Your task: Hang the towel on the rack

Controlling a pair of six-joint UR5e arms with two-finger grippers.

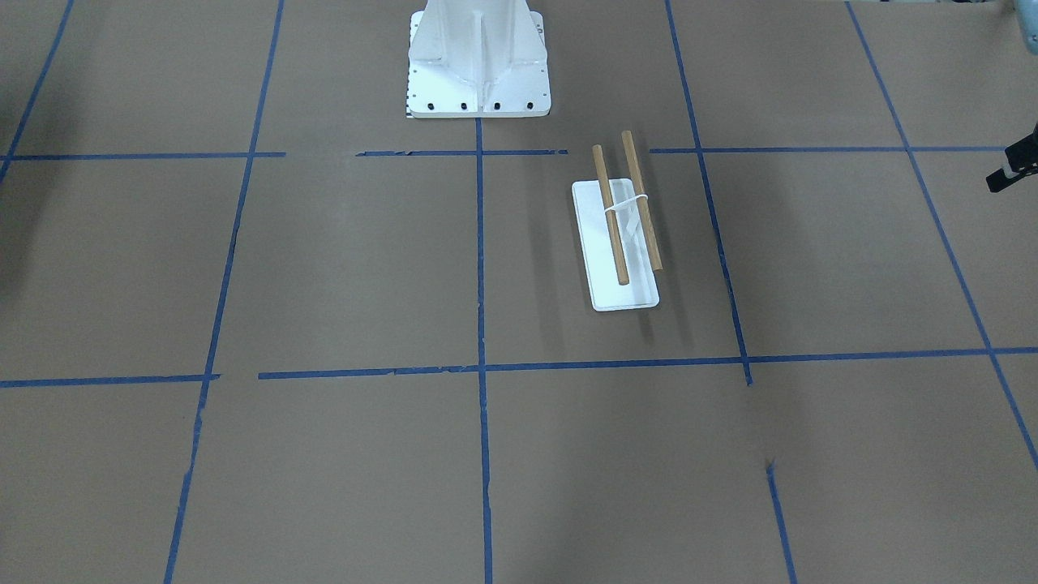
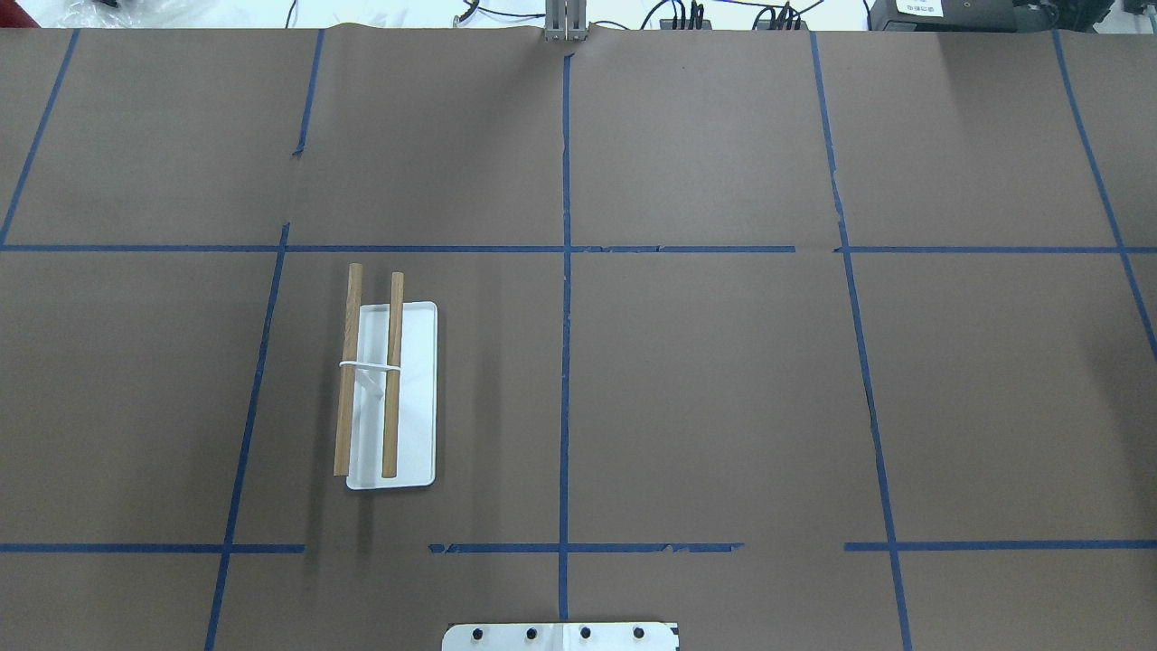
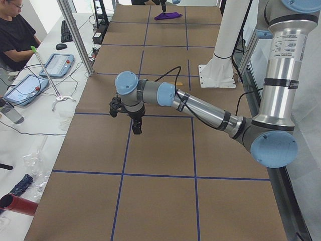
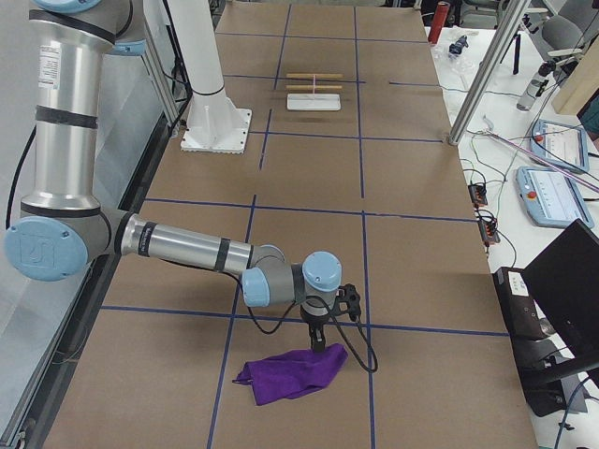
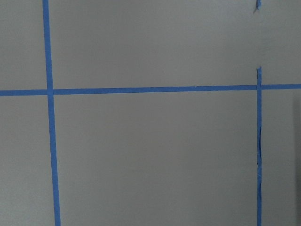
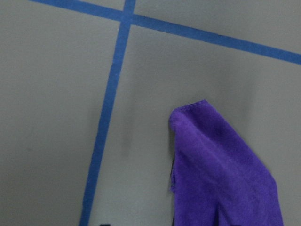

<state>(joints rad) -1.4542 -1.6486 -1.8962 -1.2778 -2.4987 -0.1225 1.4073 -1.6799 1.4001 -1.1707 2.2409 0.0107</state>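
Note:
The rack (image 1: pixel 615 235) stands on the brown table on my left side, two wooden rods over a white base; it also shows in the overhead view (image 2: pixel 391 407) and far off in the exterior right view (image 4: pixel 314 101). Nothing hangs on it. The purple towel (image 4: pixel 290 376) lies crumpled on the table at my far right end, small in the exterior left view (image 3: pixel 168 16) and close in the right wrist view (image 6: pixel 225 179). My right gripper (image 4: pixel 318 344) points down at the towel's upper corner; it is open. My left gripper (image 3: pixel 136 130) hangs above bare table; I cannot tell its state.
The white robot pedestal (image 1: pixel 478 73) stands at the table's near middle edge (image 2: pixel 560 636). Blue tape lines grid the table. An operator (image 3: pixel 15 35) sits beside the right half with tablets and cables. A metal post (image 4: pixel 477 84) stands at the table's far side.

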